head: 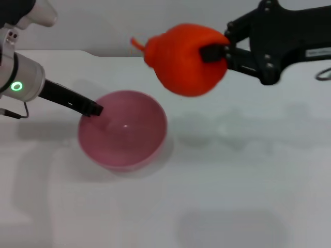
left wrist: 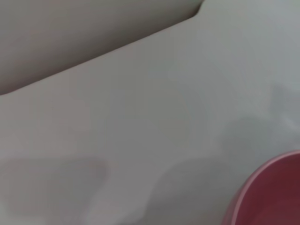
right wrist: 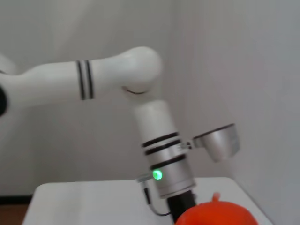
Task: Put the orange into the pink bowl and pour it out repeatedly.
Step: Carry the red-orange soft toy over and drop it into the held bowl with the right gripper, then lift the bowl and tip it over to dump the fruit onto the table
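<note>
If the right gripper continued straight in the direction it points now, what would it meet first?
The right gripper, shut on the orange, points toward the robot's left, well above the table. Nothing shows in that line; the pink bowl sits lower. The way looks free, though depth is unclear.

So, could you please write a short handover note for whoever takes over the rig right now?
Right gripper: raised above the table, jaws shut on the orange, up and to the right of the bowl.
Left gripper: at the left rim of the pink bowl; whether it grips the rim cannot be told.
Pink bowl: upright on the white table, nothing in it.
Done: orange picked up.
Left: bring it over the bowl, release it, then tip it out and repeat.
</note>
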`<action>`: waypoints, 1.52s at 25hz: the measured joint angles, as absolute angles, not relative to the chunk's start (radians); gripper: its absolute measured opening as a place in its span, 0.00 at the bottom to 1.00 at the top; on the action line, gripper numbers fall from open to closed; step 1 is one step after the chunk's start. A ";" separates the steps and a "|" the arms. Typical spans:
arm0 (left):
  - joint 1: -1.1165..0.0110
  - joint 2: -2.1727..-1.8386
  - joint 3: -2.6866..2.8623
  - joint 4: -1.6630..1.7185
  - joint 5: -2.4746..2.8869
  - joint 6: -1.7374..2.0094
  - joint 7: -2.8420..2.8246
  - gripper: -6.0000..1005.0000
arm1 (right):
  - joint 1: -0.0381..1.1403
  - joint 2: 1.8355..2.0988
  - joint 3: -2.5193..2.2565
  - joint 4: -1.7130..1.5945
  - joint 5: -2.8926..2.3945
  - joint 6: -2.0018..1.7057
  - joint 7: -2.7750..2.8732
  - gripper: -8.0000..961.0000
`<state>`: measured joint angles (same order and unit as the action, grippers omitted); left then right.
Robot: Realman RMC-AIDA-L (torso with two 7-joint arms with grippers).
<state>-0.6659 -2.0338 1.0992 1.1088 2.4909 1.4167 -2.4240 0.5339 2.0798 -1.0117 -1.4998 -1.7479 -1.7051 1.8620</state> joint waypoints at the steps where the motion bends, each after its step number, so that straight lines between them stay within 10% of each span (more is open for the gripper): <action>1: -0.667 -2.039 1.104 1.111 2.491 1.417 -2.424 0.11 | 0.534 2.080 -1.028 -1.462 -1.748 -1.668 1.837 0.06; 13: -0.689 -2.053 1.142 1.119 2.484 1.422 -2.424 0.11 | 0.551 2.074 -1.193 -1.248 -1.765 -1.433 1.715 0.07; 27: -0.691 -2.054 1.166 1.119 2.482 1.409 -2.424 0.11 | 0.517 2.077 -1.212 -1.223 -1.709 -1.341 1.672 0.42; 38: -0.582 -2.061 1.444 1.168 2.288 0.984 -2.410 0.11 | 0.253 2.081 -1.232 -1.037 -0.989 -1.302 1.061 0.57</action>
